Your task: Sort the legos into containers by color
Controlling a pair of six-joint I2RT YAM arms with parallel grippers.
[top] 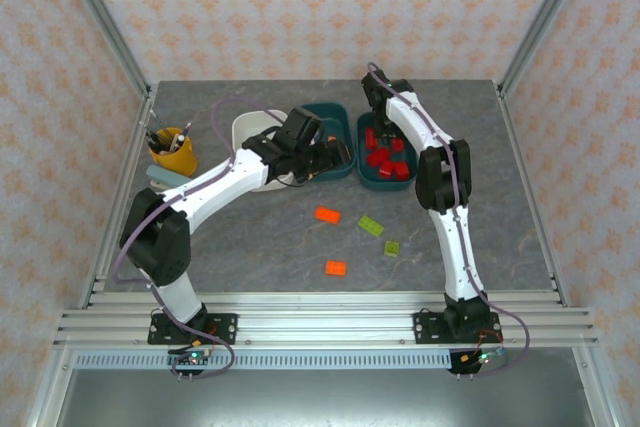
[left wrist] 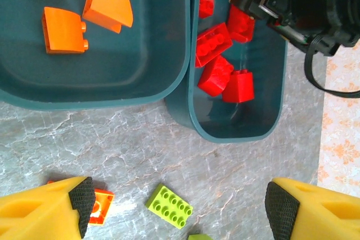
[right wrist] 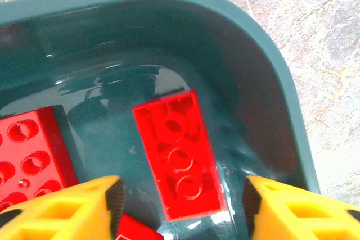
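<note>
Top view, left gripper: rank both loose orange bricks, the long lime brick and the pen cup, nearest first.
From the left gripper:
1. Upper orange brick, just below it.
2. Long lime brick, lower right.
3. Lower orange brick, well below it.
4. Pen cup, far left.

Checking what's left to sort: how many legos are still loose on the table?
4: orange lego mid-table, lime lego to its right, smaller lime lego right of that, second orange lego nearest the arm bases. The left arm may hide more.
</note>
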